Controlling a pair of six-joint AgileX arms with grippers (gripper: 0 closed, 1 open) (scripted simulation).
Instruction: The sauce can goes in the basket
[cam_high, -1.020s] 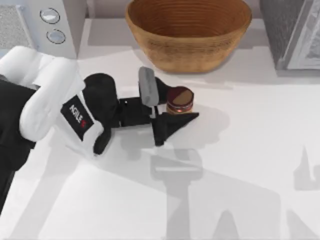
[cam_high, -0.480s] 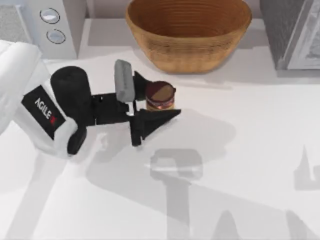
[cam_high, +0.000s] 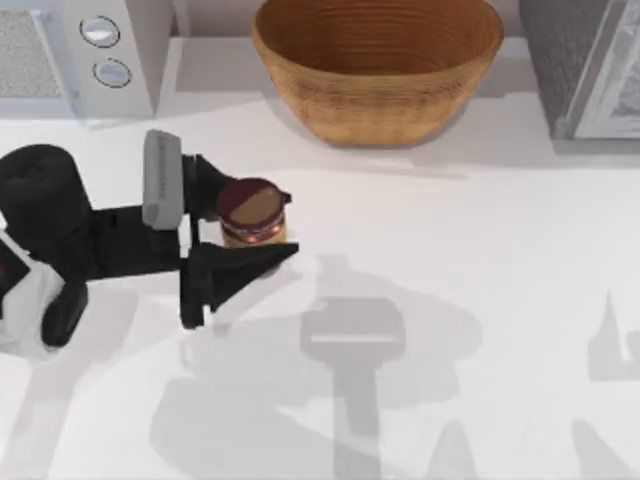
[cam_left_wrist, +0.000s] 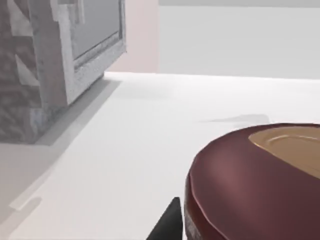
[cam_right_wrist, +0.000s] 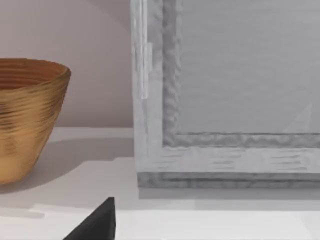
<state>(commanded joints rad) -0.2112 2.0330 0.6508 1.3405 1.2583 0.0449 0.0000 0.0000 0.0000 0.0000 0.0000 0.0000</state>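
Left of table | left pincer (cam_high: 235, 222) clamped on round sauce can (cam_high: 250, 212) (brown lid) | woven basket (cam_high: 376, 70) behind.

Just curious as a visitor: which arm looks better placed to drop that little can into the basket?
Left, probably. Its tool is shut on the sauce can, at the table's left, with the basket at the back.

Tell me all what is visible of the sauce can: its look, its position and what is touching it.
The sauce can is a small dark-brown cylinder with a round brown lid and an orange-red label band. It stands upright, held between the fingers of the left gripper, at the table's left half, in front of the basket and apart from it. The left wrist view shows its maroon rim and tan lid top close up.
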